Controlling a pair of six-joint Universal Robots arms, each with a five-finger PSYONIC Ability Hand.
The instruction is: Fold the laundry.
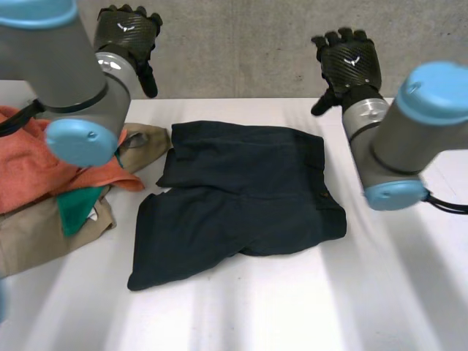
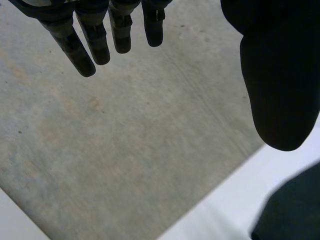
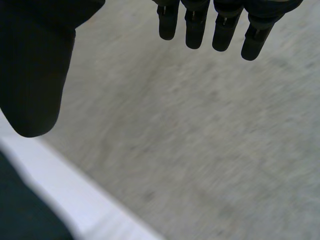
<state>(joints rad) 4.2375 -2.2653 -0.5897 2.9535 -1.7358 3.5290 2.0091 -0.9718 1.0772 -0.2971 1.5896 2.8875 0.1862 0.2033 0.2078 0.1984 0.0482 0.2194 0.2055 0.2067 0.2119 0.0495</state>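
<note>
Navy shorts (image 1: 238, 197), white emblem (image 1: 353, 61) on right hand (image 1: 345, 77)

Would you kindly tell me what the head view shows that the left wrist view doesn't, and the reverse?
Head view: the right hand, raised and open, and the pile of orange, green and tan laundry beside the dark shorts. Left wrist view: the left hand from its palm side, fingers straight, holding nothing. Both: the left hand, the dark shorts and the white table.

Lab-like test space — bare concrete wall (image 1: 241, 44) behind a plain white table (image 1: 380, 292).
</note>
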